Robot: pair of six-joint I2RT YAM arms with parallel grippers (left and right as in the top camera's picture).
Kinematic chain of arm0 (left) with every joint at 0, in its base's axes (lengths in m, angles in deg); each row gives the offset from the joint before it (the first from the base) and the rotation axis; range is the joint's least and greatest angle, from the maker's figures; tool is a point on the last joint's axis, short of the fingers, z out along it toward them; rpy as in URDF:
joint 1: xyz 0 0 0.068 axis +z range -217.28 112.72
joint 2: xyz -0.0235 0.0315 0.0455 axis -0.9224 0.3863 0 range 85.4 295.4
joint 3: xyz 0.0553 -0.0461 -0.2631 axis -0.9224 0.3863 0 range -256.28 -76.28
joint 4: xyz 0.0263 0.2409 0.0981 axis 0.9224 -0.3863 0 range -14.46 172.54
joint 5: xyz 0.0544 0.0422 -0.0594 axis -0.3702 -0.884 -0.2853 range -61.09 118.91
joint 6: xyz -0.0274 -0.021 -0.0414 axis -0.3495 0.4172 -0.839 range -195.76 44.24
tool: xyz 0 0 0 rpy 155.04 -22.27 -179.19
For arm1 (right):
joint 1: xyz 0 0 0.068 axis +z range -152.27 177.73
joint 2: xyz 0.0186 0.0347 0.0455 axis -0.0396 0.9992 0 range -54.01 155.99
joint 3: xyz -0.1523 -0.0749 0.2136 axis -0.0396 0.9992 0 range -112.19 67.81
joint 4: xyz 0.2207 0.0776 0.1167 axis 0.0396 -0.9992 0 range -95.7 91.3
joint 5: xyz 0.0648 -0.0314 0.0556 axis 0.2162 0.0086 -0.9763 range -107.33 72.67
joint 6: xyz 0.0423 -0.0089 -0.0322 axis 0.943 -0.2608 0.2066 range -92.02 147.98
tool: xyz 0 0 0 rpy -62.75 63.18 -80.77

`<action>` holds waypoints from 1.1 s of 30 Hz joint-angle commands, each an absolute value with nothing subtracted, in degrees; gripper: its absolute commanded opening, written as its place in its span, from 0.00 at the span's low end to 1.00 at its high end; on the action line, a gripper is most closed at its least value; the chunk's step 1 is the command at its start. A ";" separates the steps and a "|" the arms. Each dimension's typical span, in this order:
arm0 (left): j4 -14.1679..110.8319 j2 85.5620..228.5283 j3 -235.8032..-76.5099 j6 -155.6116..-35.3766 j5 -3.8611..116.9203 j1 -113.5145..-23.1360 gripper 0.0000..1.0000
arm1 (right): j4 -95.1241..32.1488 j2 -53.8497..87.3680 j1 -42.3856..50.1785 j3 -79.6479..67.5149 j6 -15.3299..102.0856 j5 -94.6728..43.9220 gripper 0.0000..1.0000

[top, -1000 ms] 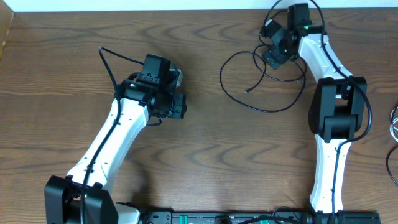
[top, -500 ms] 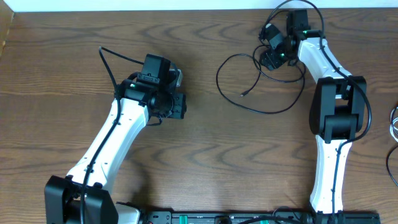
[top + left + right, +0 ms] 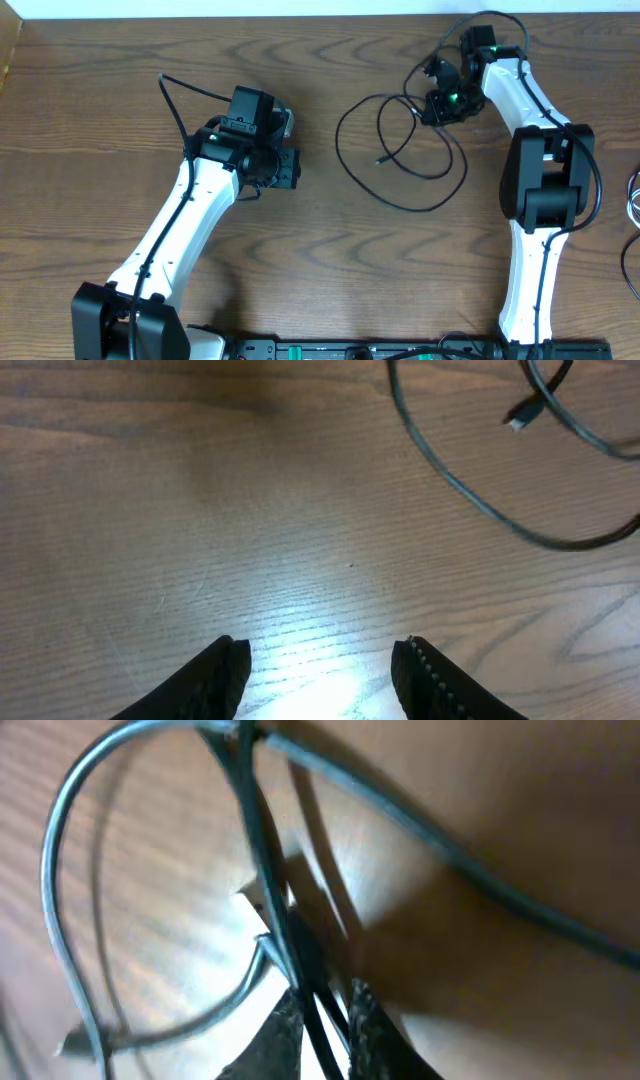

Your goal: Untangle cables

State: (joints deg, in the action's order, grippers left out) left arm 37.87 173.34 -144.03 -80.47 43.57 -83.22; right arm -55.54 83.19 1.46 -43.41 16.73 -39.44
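One black cable point(image 3: 405, 207) is spread in several wide, overlapping loops on the far right part of the wooden table point(image 3: 100, 100), between the two arms. The loops are stretched on a slant, from the right gripper point(image 3: 437, 95) at their upper right down toward the lower left. A small plug end point(image 3: 378, 160) is seen inside the loops, pointed to the lower left; in the left wrist view the same plug point(image 3: 517, 422) lies beside a long curved run of the cable point(image 3: 470, 495).

In the right wrist view the cable point(image 3: 265, 870) is pinched between the nearly closed fingers of the right gripper point(image 3: 325, 1020), and further strands are crossed just beyond the tips. The right arm is reached up to the far edge of the table, with its wrist folded back toward the left.

The left gripper point(image 3: 290, 170) is held high over bare wood, well apart from the cable, with its fingers point(image 3: 225, 660) spread and nothing between them. A pale cable point(image 3: 634, 195) is cut off by the right edge of the overhead view.
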 commanded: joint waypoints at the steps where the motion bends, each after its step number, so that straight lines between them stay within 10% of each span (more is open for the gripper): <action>1: 38.22 172.20 -143.76 -80.95 43.00 -83.05 0.51 | -59.06 76.00 2.60 -42.97 22.07 -41.10 0.11; 8: 37.96 172.20 -143.76 -80.97 43.02 -83.05 0.51 | -62.43 72.37 7.25 -42.95 29.48 -40.62 0.10; 14: 37.79 172.20 -143.76 -80.97 43.02 -83.05 0.51 | -56.44 72.44 11.99 -42.95 34.35 -20.25 0.74; 18: 37.35 172.20 -143.76 -80.97 43.04 -83.05 0.51 | -52.24 72.70 13.96 -42.91 28.97 -10.98 0.88; 33: 36.98 172.20 -143.76 -80.95 43.02 -83.05 0.51 | -38.82 72.70 14.29 -31.04 17.98 -17.47 0.99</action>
State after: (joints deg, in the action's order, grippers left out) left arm 37.28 173.34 -144.03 -80.47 43.57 -83.22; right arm -41.05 72.42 14.05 -33.84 21.13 -14.87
